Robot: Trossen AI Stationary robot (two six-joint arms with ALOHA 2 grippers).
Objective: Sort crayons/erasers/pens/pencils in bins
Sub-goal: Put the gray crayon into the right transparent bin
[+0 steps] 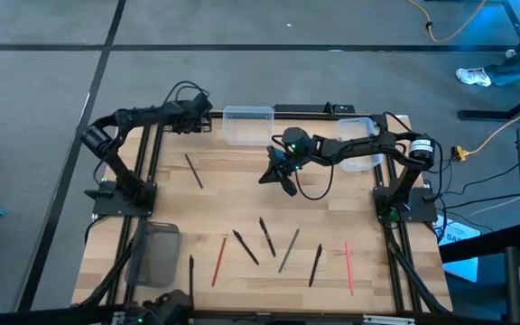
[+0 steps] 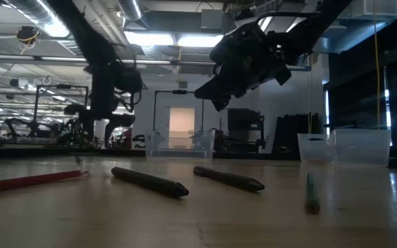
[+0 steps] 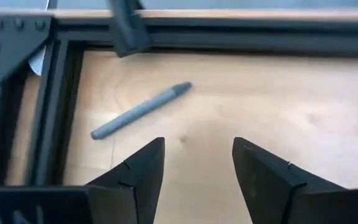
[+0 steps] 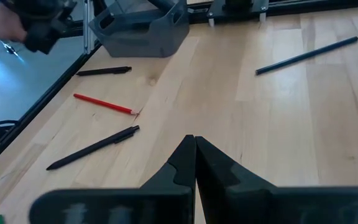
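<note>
Right gripper (image 1: 276,177), jaws pressed together and empty, hangs above the middle of the wooden counter (image 1: 332,226). Left gripper (image 1: 208,116), jaws wide and empty, moves at the far left edge. Two clear rectangular plastic bins (image 1: 248,125) stand along the far edge; the smoky grey translucent bin (image 1: 154,253) sits near left; pens and pencils (image 1: 268,236) lie scattered along the near side.

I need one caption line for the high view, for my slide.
Right gripper shut and empty above mid-table, left gripper open near a clear bin; pens and pencils lie unsorted along the near edge.
</note>
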